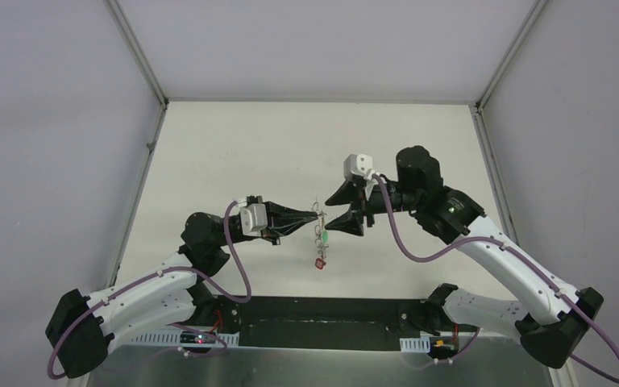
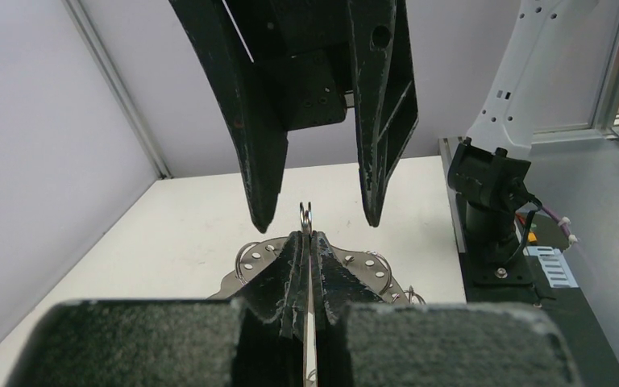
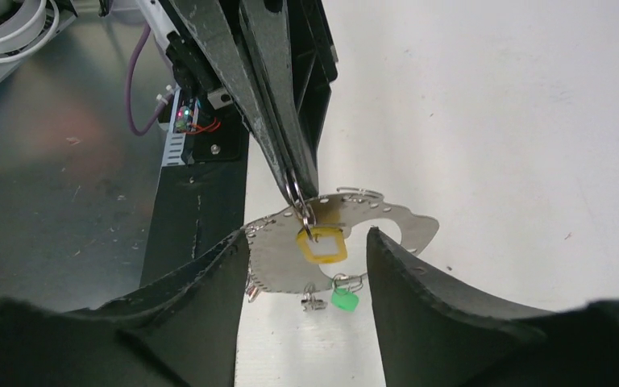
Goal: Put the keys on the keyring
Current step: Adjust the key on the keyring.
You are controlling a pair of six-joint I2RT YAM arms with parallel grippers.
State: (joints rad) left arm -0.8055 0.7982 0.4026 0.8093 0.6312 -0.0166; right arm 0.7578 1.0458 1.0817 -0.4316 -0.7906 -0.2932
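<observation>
Pale grey walls close in an off-white counter (image 1: 234,145), and both arms reach to meet above its middle, tip to tip.

The left tool (image 1: 316,214) is pressed together, pinching a small metal ring (image 2: 305,216) that stands up just past its fingertips. From that ring hangs the keyring (image 3: 403,226), seen here as a thin flat silvery piece with little holes and small wire loops along its curved edge. It hangs below and just beyond the left tool's tip, clear of the counter, its broad face turned toward each wrist camera. In the top view it shows only edge-on.

A yellow tag (image 3: 322,246) dangles from the pinched ring, right under the left tool's tip and in front of the silver face. A green tag (image 3: 343,300) hangs lower, at the bottom edge of the keyring, next to a small metal clip (image 3: 313,300). The keys' own blades cannot be picked out against the silver.

The right tool (image 1: 327,214) faces the left one with its fingers spread. One finger stands to either side of the pinched ring, and neither is seen touching it. The keyring sits just ahead of the gap between them.
</observation>
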